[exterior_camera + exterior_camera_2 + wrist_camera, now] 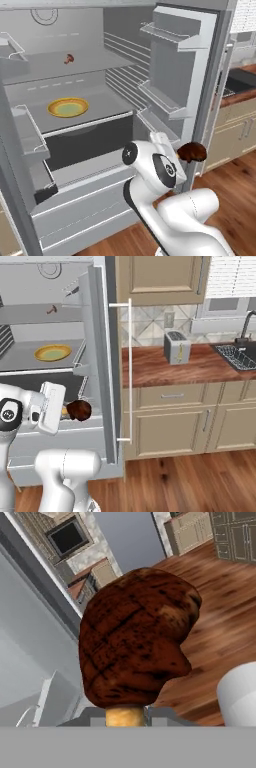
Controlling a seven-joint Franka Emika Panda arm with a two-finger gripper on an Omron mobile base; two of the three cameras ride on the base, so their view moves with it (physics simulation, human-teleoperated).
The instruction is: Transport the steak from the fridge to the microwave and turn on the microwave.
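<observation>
Here, in the left base view, the fridge [30, 90] stands open with its pale grey shelves bare to the camera. A round yellow plate [68, 107] lies on the middle shelf at about ten o'clock from the picture's centre, and a tiny brown mushroom-shaped piece [69, 59] sits on the shelf above it, near eleven o'clock. The white arm rises from the lower right, and its gripper [184, 153] holds the steak [192, 151] at about four o'clock from centre, out in front of the fridge's open door [182, 75] and well apart from the plate. The fingers are hidden behind the hand and the meat here.

In the right base view, the gripper [67, 410] points toward three o'clock with the steak [79, 410] at its tip, low in front of the fridge [30, 356] and just left of the door's edge. The yellow plate [52, 352] lies on the shelf at about eleven o'clock from the steak. A toaster [177, 347] stands on the wooden counter [150, 368], with a sink [237, 356] at the far right.

In the hand view, the steak [132, 639] looms large at centre, dark brown and charred. The jaws are closed on the tan edge at its six o'clock end. Wooden floor [225, 627] lies beyond at three o'clock.
</observation>
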